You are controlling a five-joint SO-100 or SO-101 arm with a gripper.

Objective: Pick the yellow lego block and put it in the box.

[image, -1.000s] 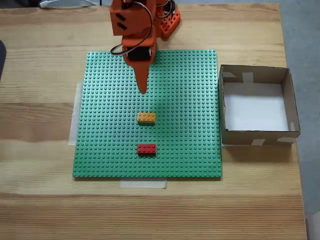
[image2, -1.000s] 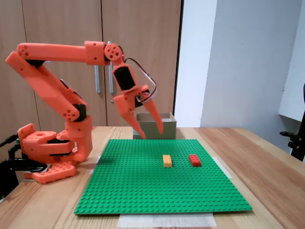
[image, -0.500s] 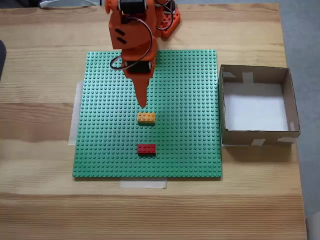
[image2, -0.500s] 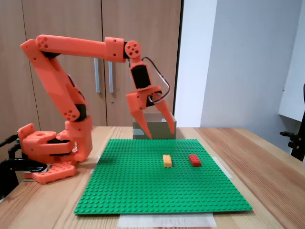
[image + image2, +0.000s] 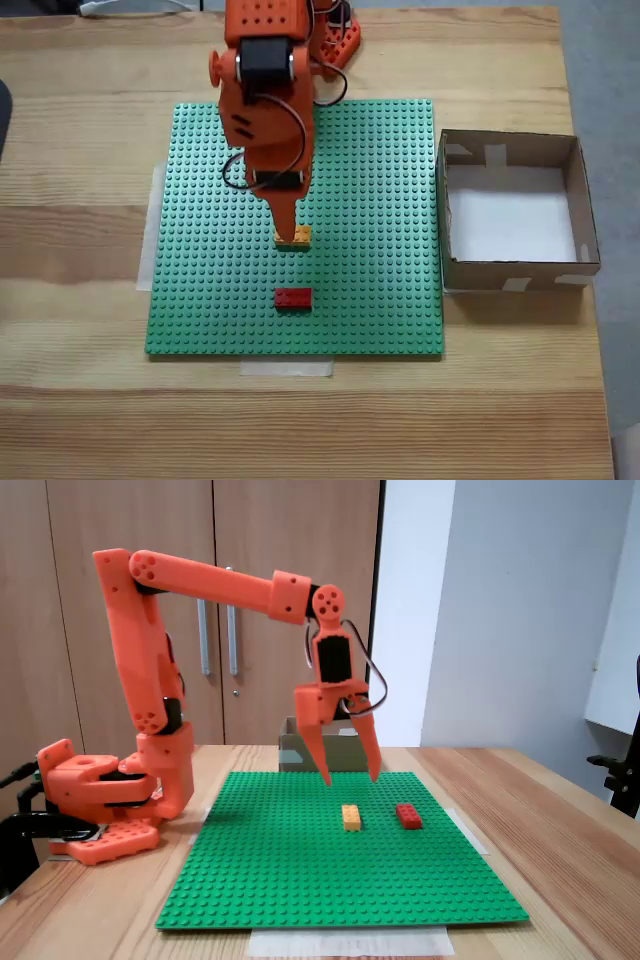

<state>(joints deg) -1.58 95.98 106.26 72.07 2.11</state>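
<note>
**Fingers spread above the yellow brick, red brick close by**

Wooden tabletop [image 5: 80, 200] fills a fixed view from above, with a green studded baseplate [image 5: 380, 300] taped down in its middle. On the plate, the yellow lego block [image 5: 300, 238] lies near the centre, partly covered by the orange arm reaching over it. A red lego brick [image 5: 293, 297] sits a little nearer the plate's bottom edge in this view, apart from the yellow one. Right of the plate stands the box [image 5: 510, 272], brown cardboard with a white floor, nothing in it. From this angle the finger spread cannot be read.

Cupboard doors and a pale wall back a fixed view from the side. Here the gripper [image 5: 349, 780] hangs above the plate with its fingers [image 5: 322, 762] parted and pointing down, holding nothing. The yellow lego block [image 5: 351, 817] rests below, between the tips but clearly lower. The red lego brick [image 5: 408, 815] lies just to its right, and the box [image 5: 291, 752] shows behind the arm.

Likely troubles: a descent slightly off line could land a fingertip on the block's top rather than beside it, pressing it harder onto the studs. If it is seated on the plate, a weak pinch may slip off on the lift. Drifting right in the side view could nudge the red brick.
</note>
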